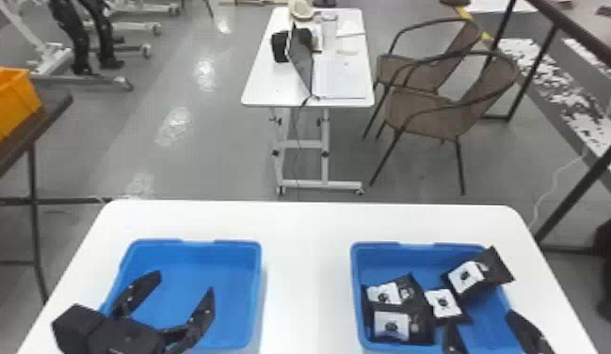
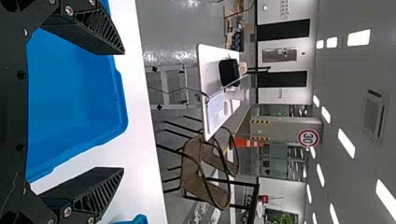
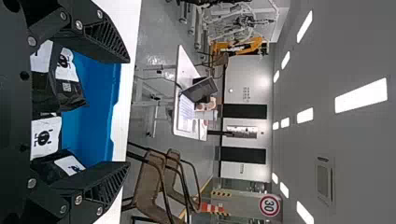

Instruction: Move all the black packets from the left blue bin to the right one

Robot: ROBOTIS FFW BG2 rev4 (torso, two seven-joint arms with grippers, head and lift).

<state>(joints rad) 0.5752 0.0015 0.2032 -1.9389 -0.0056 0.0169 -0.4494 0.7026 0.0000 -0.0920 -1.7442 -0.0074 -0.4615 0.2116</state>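
1. Closest to the camera: the left gripper (image 1: 180, 286), matte black and chunky, two tapered fingers spread wide with nothing between them. Ribbed slats run along them in its wrist view.
2. The right gripper (image 1: 483, 320) is the same build, also standing open and holding nothing, down at the right bin.
3. Both the left bin (image 1: 260, 292) and right bin (image 1: 355, 292) look like smooth blue plastic, boxy with rounded corners and a lipped rim. They sit apart on a smooth white table (image 1: 306, 263) with rounded corners.
4. Black packets (image 1: 499, 270): I count at least four, all in the right bin. Most lie toward the robot's left of the right gripper; one is past its fingertips, tilted up on the rim at the far right corner. They're well apart from the left gripper.
5. Looks-wise, they're crinkly, slightly puffy black pouches with white labels and dark round marks. The ones on the left are bunched up and overlapping.
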